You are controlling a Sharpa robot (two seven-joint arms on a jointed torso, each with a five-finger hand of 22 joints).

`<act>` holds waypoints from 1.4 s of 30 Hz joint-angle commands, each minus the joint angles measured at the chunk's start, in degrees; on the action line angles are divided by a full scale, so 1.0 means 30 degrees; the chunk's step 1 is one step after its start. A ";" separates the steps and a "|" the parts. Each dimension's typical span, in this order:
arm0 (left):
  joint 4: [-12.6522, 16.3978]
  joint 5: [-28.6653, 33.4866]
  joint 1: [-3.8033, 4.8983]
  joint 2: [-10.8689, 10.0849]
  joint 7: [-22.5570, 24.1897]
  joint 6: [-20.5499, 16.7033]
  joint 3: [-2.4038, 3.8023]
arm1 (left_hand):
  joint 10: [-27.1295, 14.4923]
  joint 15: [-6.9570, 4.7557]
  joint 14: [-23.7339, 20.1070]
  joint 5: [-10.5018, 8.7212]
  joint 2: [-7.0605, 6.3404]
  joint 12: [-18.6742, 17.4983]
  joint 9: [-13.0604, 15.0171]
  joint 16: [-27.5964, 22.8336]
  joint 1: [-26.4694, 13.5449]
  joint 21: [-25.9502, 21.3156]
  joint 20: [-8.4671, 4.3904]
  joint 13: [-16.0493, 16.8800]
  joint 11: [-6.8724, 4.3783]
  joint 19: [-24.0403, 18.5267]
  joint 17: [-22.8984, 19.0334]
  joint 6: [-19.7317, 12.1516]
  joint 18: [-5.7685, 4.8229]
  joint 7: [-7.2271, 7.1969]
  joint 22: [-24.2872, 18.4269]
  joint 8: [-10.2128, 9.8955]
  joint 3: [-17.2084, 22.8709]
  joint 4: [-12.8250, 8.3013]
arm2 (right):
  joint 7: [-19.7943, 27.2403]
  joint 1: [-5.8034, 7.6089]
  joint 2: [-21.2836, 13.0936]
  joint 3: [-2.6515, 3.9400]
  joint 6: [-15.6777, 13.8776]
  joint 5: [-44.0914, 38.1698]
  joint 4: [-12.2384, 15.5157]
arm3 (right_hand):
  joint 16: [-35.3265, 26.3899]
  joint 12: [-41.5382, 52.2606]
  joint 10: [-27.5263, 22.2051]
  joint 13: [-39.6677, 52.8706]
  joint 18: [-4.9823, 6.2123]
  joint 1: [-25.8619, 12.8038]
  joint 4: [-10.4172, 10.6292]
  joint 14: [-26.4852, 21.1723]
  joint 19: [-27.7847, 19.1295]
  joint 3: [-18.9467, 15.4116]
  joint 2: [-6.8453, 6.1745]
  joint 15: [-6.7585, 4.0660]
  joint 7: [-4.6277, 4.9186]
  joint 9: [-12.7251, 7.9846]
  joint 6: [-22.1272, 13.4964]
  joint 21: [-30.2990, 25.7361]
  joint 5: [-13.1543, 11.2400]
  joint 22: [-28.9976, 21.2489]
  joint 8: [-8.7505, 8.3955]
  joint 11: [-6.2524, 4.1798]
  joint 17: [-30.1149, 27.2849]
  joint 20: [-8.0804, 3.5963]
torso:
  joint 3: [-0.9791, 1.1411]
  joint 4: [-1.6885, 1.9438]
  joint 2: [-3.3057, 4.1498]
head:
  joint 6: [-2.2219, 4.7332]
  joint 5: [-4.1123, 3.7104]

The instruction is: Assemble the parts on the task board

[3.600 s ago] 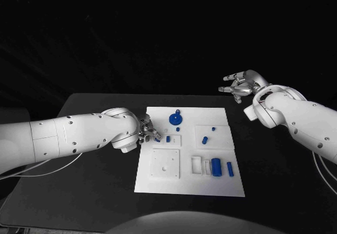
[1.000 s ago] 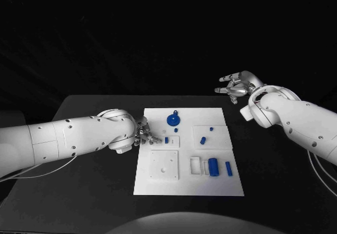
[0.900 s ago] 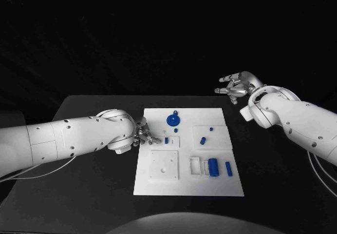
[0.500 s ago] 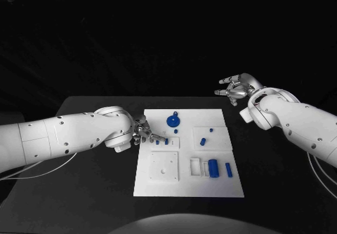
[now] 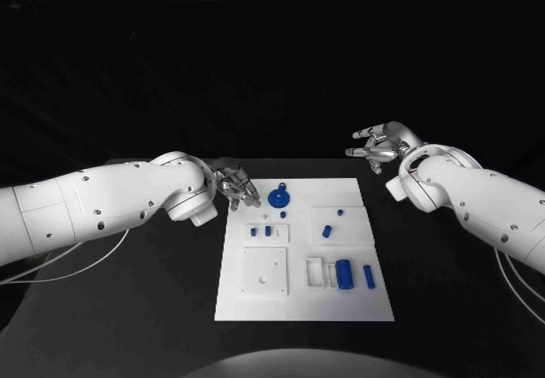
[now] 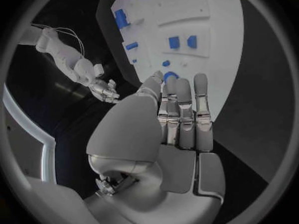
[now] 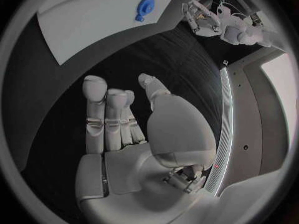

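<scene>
Several small blue parts sit on the white task board (image 5: 305, 307) in the middle of the black counter (image 5: 148, 315): a round disc-like part (image 5: 280, 193) at the far end, two short pegs (image 5: 261, 231) standing in a raised block near the left edge, one more peg (image 5: 326, 231) on a block toward the right, and a thicker cylinder (image 5: 345, 273) with a thinner pin (image 5: 368, 274) beside it at the near right. They look like hard, light plastic pieces, stiff and probably smooth, so each would best be pinched across its sides with fingertips; the pegs are so small they could easily slip or tip. The left hand (image 5: 235, 186) hovers over the board's far-left corner, near the disc, its fingers stretched out side by side and holding nothing. The right hand (image 5: 378, 146) hangs beyond the board's far-right corner, well apart from every part, fingers loosely spread and empty. Nothing lies between either hand and the parts; the raised white blocks and recesses on the board are the only things crowding a grasp, especially round the two pegs standing close together.
</scene>
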 commanded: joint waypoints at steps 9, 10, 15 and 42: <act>-0.1663 -0.5020 0.0106 0.2247 0.7610 -0.3351 -0.0659 | -0.0679 0.0826 0.0810 -0.0725 -0.0166 -0.6474 -0.5055 0.0419 0.0194 0.0851 0.0743 -0.3916 0.1442 0.0118 -0.0734 -0.0470 0.1153 0.0589 0.2120 -0.0132 0.3090 -0.3019 | 0.0828 -0.0010 0.0097 0.0012 -0.0335 0.0345 0.0014 | -0.1829 -0.2160 0.0130 -0.2250 0.0559 -0.0178 -0.0458 -0.0290 0.0770 0.0377 0.0078 -0.0109 -0.0137 0.0036 0.0365 -0.1455 0.0198 -0.0826 0.0015 -0.0119 -0.1154 -0.0013 | -0.0005 -0.0018 0.0021 | 0.0208 -0.0143; -0.1876 -0.5605 0.0097 0.2476 0.7805 -0.3386 -0.0788 | -0.0824 0.0859 0.0989 -0.0804 -0.0252 -0.6458 -0.5356 0.0504 0.0017 0.0944 0.0843 -0.3909 0.1475 0.0217 -0.0813 -0.0458 0.1306 0.0609 0.2301 -0.0115 0.3368 -0.3138 | 0.0936 -0.0010 0.0109 0.0012 -0.0419 0.0420 0.0017 | -0.2133 -0.2765 0.0271 -0.2905 0.0636 -0.0212 -0.0487 -0.0199 0.0758 0.0473 0.0096 -0.0095 -0.0070 0.0036 0.0380 -0.1946 0.0218 -0.1098 0.0013 -0.0221 -0.1361 -0.0044 | -0.0010 -0.0022 0.0025 | 0.0224 -0.0165; -0.2854 -0.8401 -0.0053 0.3384 0.8350 -0.3155 -0.1091 | -0.1763 0.0896 0.1591 -0.1319 -0.0741 -0.6490 -0.6057 0.0775 -0.0562 0.0998 0.0998 -0.3923 0.1653 0.0685 -0.1056 -0.0533 0.1579 0.0503 0.2482 -0.0117 0.3841 -0.3359 | 0.1529 -0.0008 0.0151 0.0012 -0.0735 0.0778 0.0027 | -0.3135 -0.7601 0.0943 -0.7445 0.0727 -0.0378 -0.0862 -0.0260 0.0489 0.1542 0.0102 -0.0086 -0.0112 0.0081 0.1366 -0.4518 0.0439 -0.2558 0.0057 -0.0216 -0.2119 -0.0041 | -0.0010 -0.0026 0.0028 | 0.0281 -0.0264; -0.5361 -1.3646 -0.0906 0.5501 0.8210 0.1308 -0.1224 | -0.2397 0.0857 0.2103 -0.2250 -0.1271 -0.6489 -0.6096 0.2028 -0.0528 -0.0031 0.1066 -0.3919 0.1616 0.1831 -0.1721 -0.0869 0.1558 0.0441 0.2592 -0.0108 0.2710 -0.2061 | 0.3301 0.0006 0.0226 0.0015 -0.1206 0.2374 0.0103 | -0.5064 -1.7472 0.2793 -1.5218 0.0604 -0.1534 -0.2052 -0.2394 0.0431 0.3418 0.0042 0.0821 0.0214 0.0148 0.2797 -0.9898 0.0604 -0.7394 0.0117 0.0983 -0.7089 0.0810 | -0.0004 0.0005 0.0021 | 0.0076 -0.0521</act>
